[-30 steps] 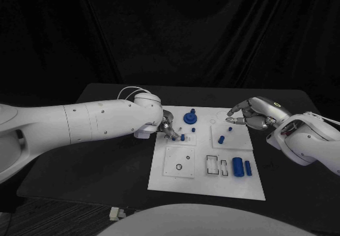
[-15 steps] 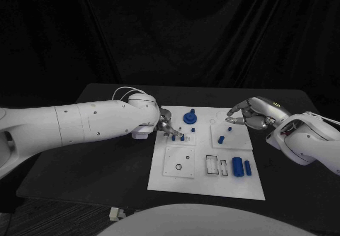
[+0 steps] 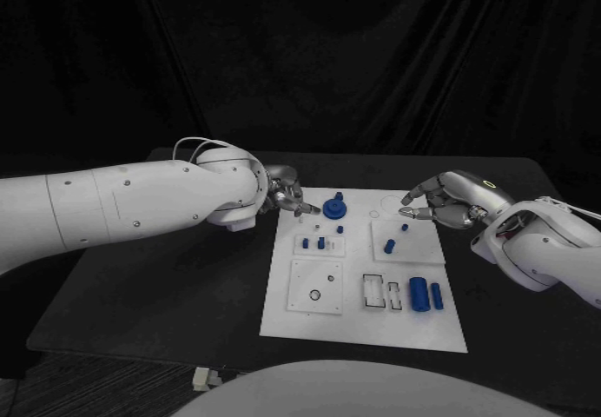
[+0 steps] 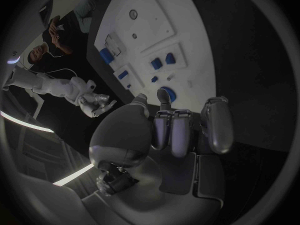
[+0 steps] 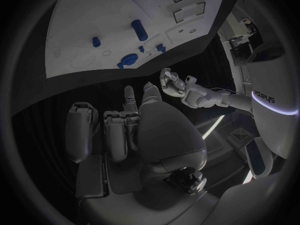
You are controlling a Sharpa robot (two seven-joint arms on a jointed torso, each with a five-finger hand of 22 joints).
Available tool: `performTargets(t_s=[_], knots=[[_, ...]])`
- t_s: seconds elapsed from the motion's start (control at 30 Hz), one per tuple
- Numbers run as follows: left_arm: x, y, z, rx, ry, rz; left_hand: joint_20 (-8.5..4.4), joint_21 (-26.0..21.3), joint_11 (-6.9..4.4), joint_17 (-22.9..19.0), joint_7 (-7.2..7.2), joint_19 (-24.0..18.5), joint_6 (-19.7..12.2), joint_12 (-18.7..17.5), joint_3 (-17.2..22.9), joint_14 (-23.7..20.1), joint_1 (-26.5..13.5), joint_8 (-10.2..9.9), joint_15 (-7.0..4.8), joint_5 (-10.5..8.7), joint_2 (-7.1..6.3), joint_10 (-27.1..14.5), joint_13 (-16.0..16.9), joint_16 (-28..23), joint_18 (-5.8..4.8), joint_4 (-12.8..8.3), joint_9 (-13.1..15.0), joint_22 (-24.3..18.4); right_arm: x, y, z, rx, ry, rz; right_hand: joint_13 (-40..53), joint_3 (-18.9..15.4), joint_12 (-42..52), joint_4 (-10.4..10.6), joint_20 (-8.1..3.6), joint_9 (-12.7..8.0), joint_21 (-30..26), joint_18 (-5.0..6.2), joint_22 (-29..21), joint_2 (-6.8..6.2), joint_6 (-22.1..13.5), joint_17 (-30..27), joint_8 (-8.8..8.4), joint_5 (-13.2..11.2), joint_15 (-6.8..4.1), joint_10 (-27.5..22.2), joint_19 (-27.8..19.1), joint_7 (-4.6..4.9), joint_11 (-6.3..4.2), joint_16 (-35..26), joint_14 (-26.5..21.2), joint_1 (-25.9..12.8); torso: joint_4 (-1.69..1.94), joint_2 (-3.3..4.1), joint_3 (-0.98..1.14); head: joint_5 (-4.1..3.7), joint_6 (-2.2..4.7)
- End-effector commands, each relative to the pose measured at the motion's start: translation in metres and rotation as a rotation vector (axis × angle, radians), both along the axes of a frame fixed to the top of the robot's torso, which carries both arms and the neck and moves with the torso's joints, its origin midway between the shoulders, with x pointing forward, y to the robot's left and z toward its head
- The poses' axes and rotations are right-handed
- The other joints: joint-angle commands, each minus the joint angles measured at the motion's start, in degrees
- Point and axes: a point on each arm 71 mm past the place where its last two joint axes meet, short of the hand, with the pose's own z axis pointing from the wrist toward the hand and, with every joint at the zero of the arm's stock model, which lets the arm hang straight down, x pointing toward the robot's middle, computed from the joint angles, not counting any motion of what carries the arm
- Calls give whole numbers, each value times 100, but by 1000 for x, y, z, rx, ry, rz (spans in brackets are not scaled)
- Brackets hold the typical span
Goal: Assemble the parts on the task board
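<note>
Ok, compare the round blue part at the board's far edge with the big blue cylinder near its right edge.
The round blue part stands upright, a wide disc with a knob on top; the blue cylinder lies flat, long and plain. The round part is beside the left hand; the cylinder lies away from both hands. Both are blue, on the task board.

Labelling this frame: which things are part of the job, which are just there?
Job:
- board
- round blue part
- two blue cylinders
- small blue pegs
- left hand
- right hand

Just there:
- table
- black curtain
</note>
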Motion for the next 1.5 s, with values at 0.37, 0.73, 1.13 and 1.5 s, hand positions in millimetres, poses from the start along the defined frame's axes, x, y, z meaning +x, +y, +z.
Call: performTargets(t_s=[0.37,0.73,1.13,1.5], knots=[[4,-26,48,-303,-369,-299,501,-1340,798,-2373,805,-1115,-495,-6741,1108,-1991,2816,-2092,735,-560,-407,-2658,-3768,-3873,243,61,-3396,722,-5,-4,3,9,-20,-12,184,-12,-19,-29,5,-7,-29,36,1163,1,49,1510,-26,24,-37,724,47,3,-92,17,612,42,1,-5,1,-70,-1],[1,-49,34,-61,-597,-571,344,403,548,-533,127,-20,-768,-7523,1685,-20,2723,-2065,341,-867,-949,-3488,-5347,-1166,48,-45,-4974,1106,-6,-5,4,15,-28,-9,184,-14,-19,-23,5,-6,-24,34,1165,3,55,1510,-23,25,-37,724,50,3,-91,17,612,39,-1,4,1,-104,-1],[5,-66,-9,69,-525,-621,273,640,502,-104,173,130,-411,-7580,1728,154,2460,-2012,276,-1008,-1078,-3548,-5883,-636,-1,-139,-5371,1166,-7,-3,4,17,-26,-3,184,-14,-19,-23,5,-6,-24,34,1165,3,55,1510,-23,25,-37,724,50,3,-91,17,612,39,2,4,0,-119,-1],[8,-70,-24,73,-521,-607,283,572,508,-162,198,101,-215,-7475,1803,130,2462,-1986,285,-875,-1060,-3344,-6025,-637,13,-255,-5497,1146,-7,-3,4,18,-26,-2,184,-19,-19,-13,5,-4,-24,34,1165,3,66,1510,-19,26,-35,724,51,2,-87,17,612,36,4,11,-3,-140,-1]])
